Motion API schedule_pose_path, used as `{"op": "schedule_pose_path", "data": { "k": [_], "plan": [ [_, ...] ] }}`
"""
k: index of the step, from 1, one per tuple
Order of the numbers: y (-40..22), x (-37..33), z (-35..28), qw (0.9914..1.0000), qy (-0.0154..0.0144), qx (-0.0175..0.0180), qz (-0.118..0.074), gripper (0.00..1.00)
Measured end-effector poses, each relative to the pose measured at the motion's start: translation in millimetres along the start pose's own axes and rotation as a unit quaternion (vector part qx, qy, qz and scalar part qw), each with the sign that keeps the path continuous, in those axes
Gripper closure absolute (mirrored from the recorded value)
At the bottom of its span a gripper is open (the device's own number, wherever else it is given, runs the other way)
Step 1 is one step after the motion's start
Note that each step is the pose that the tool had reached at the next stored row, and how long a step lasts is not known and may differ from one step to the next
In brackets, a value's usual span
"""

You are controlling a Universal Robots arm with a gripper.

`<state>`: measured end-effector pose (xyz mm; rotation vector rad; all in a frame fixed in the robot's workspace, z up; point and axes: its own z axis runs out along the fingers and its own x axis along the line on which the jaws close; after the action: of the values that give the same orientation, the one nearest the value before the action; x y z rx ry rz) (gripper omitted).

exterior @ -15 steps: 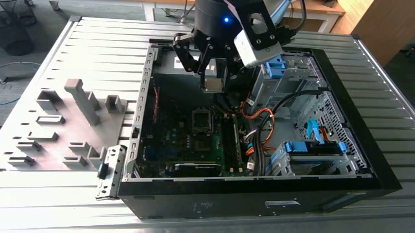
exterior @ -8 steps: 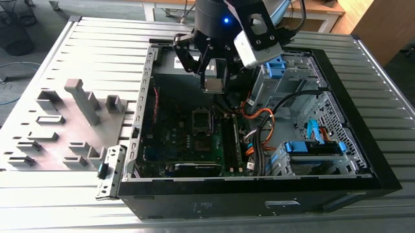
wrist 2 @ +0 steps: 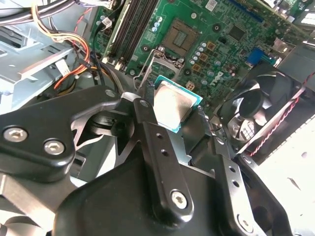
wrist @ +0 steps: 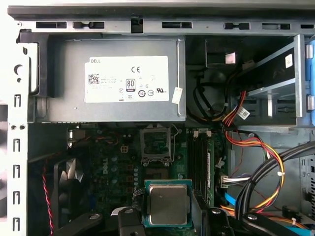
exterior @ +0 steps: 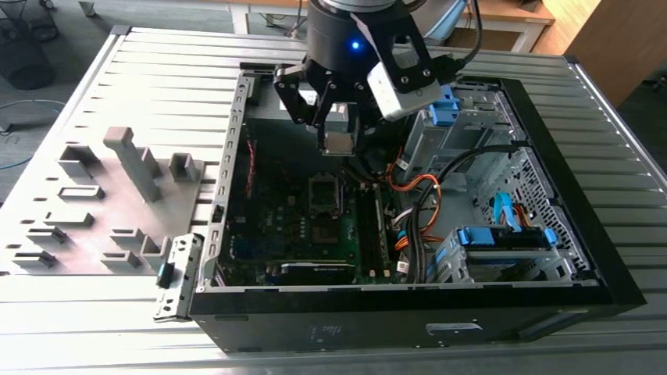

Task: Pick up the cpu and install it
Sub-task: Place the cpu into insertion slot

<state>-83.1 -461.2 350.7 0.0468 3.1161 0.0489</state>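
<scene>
End effector (exterior: 339,131) is clamped on the cpu (wrist: 167,204) by two opposite edges and holds it in the air over the board (wrist: 113,162), near the socket (wrist: 156,142), which seems open. I judge this cpu light, thin and stiff, with a delicate underside, so the edges are the safe place to hold.

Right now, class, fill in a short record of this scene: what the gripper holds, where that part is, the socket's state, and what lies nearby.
Holder: gripper, shut on the cpu
Cpu position: held clear above the motherboard, inside the open computer case
Socket: empty, cpu not yet seated
Nearby: power supply, fan
</scene>
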Motion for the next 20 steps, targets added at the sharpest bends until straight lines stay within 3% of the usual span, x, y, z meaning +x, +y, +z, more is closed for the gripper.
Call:
{"op": "schedule_pose_path", "data": {
  "k": [12,20],
  "plan": [
    [-0.5,2.0,14.9,1.0,-0.0003,0.0,0.0,0.53],
    [-0.6,2.1,17.0,1.0,-0.0002,0.0001,0.0,0.53]
  ]
}}
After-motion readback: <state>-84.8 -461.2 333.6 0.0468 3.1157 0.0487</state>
